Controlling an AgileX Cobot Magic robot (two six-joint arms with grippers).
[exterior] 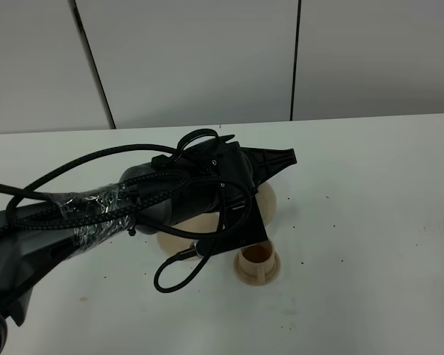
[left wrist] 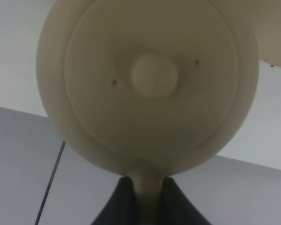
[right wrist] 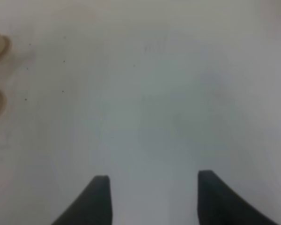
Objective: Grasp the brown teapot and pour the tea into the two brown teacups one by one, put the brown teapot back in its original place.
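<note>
Evidently mid-task, the left gripper (left wrist: 147, 185) is clamping the lifted teapot's (left wrist: 150, 117) handle near a cup (exterior: 257, 264) seemingly holding tea, its plate (exterior: 173, 240) awaiting the return.

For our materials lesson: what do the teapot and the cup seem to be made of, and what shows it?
Teapot: matte light-tan ceramic or plastic, it seems; its surface looks dull, without glare, with a moulded ring. Cup: the same dull tan, thick-rimmed, probably the same material. The look alone cannot settle which.
</note>
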